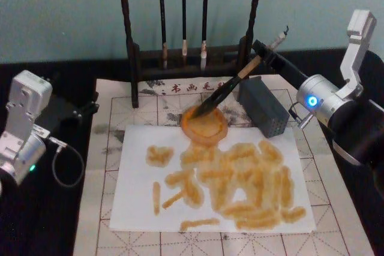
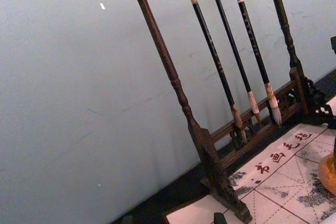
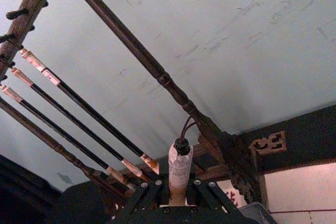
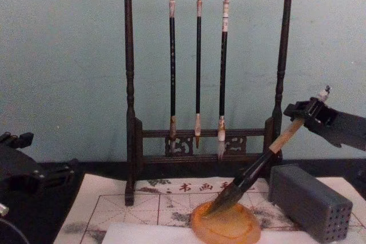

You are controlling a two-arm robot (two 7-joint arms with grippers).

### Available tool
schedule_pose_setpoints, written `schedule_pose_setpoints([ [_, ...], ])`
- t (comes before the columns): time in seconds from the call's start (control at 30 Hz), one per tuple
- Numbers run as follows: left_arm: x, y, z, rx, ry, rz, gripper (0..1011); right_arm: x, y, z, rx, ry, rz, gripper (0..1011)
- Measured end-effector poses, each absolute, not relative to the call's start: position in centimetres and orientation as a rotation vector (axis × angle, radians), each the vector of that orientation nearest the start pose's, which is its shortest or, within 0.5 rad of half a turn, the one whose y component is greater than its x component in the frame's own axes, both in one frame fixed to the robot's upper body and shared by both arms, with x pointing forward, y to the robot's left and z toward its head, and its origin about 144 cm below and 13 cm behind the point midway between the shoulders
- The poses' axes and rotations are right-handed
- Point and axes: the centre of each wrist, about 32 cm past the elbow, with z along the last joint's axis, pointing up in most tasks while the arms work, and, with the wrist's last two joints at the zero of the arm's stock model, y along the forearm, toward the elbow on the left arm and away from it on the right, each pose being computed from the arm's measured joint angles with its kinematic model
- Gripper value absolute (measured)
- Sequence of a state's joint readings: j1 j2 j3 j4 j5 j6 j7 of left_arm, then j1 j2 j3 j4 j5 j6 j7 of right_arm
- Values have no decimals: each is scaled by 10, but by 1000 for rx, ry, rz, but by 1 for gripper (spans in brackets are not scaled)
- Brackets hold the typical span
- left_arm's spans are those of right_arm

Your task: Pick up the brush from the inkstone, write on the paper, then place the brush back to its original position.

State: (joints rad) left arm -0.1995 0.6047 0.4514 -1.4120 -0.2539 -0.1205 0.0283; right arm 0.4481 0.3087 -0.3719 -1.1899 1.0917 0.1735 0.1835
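The paper (image 1: 135,205) is covered in strokes, the brush (image 1: 225,91) tip sits in the inkstone (image 1: 191,133) — the right gripper (image 1: 262,55), clamped on its handle, need only let go; left gripper (image 1: 84,110) parked aside

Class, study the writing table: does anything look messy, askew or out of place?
The paper is covered with blotchy orange-amber strokes, densest on the robot's right, more smears than characters. The inkstone overlaps the sheet's far edge. The right gripper holds the brush slanted, bristles in the inkstone.
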Motion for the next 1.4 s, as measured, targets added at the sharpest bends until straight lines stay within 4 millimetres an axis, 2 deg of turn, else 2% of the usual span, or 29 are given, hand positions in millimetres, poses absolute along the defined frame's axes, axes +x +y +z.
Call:
schedule_pose_setpoints([
  [1.4,489,310,1140,304,-285,1248,1001,559,-248,1170,331,690,-1134,187],
])
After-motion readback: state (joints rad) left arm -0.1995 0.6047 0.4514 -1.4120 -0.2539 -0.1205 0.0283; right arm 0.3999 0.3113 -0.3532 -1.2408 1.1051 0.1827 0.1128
